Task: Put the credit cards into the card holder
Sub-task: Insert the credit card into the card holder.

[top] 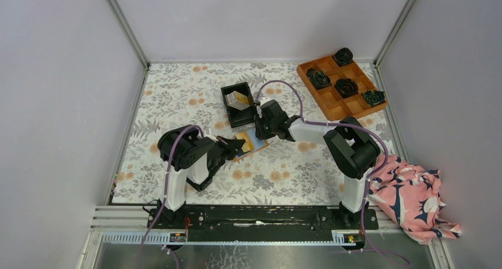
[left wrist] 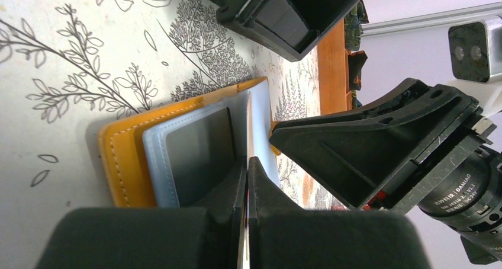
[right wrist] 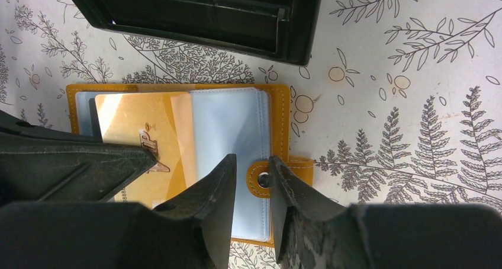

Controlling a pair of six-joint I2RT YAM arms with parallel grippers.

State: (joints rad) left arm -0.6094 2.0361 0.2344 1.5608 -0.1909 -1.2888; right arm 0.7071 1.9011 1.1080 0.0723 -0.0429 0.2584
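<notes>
The card holder lies open on the floral mat, orange-tan outside with light blue pockets. My left gripper is shut on a thin credit card, seen edge-on in the left wrist view. In the right wrist view that card shows as a gold face lying over the holder's left page. My right gripper stands open low over the holder's right page, its fingertips either side of the snap tab. More credit cards stand in the black bin.
The black bin sits just beyond the holder. An orange compartment tray with dark rosettes is at the back right. A pink floral cloth lies off the mat at the right. Grey walls close in the sides and back.
</notes>
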